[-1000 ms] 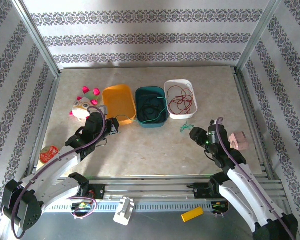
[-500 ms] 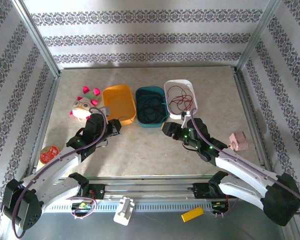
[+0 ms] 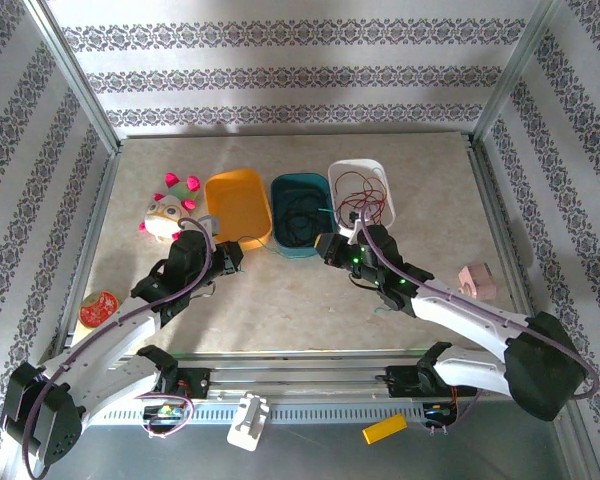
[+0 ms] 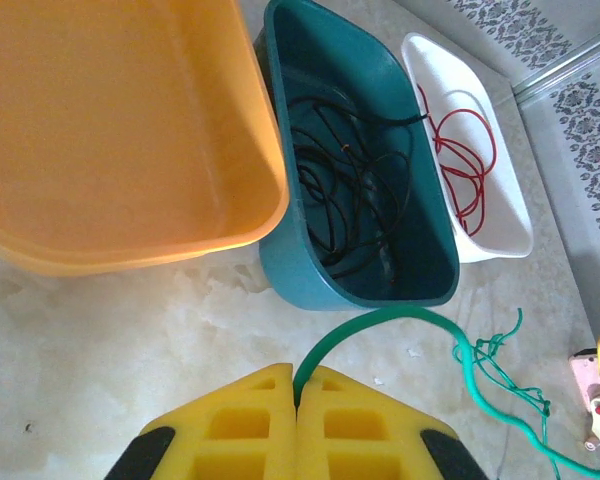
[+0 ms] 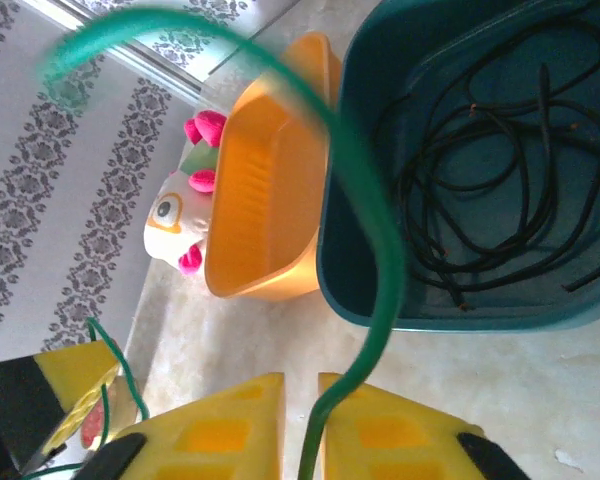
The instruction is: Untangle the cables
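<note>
A green cable [image 4: 380,322] arcs from my left gripper [image 4: 298,375], which is shut on its end, past the front of the teal tray [image 4: 290,270] to a small tangle [image 4: 490,350] on the table. My right gripper [image 5: 300,385] is closed to a narrow gap with the green cable [image 5: 370,240] running through it. From above, the left gripper [image 3: 228,255] sits in front of the orange tray [image 3: 238,205], and the right gripper [image 3: 330,248] is at the teal tray's [image 3: 302,248] front right corner. Black cables [image 3: 300,210] lie coiled in the teal tray. A red cable [image 3: 365,200] lies in the white tray [image 3: 380,170].
A white toy with pink knobs [image 3: 165,210] stands left of the orange tray. A pink block [image 3: 477,280] lies near the right edge, and a red round item [image 3: 98,307] near the left edge. Metal rails border the table.
My right arm swung left from the table's right side to the front of the teal tray, and its jaws closed from half open around the green cable. The left arm stayed put.
</note>
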You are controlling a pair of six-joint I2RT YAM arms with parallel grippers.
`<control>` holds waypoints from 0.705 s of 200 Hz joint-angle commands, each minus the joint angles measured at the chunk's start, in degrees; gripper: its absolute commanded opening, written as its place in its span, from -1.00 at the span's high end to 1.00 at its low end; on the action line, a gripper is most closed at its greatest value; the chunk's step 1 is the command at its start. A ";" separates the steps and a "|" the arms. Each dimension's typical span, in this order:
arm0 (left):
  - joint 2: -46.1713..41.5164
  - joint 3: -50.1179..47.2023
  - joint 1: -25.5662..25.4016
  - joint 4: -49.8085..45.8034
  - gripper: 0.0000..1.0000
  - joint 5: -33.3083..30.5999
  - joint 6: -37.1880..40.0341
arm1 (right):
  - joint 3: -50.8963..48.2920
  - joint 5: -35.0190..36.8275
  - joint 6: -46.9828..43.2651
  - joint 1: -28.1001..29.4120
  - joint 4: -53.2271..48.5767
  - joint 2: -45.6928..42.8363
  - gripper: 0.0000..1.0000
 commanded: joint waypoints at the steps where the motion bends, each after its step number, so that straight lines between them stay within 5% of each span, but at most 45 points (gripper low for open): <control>1: -0.88 -0.59 0.68 2.17 1.00 1.25 0.24 | 3.12 3.06 -1.08 1.16 0.02 1.28 1.00; 65: 1.55 -0.31 0.61 4.60 1.00 4.45 -1.11 | 16.64 1.31 -13.32 10.27 -17.44 13.24 1.00; 141: 6.91 2.28 -0.02 9.64 1.00 11.13 -0.72 | 25.50 -12.63 -15.14 11.34 -15.14 25.10 1.00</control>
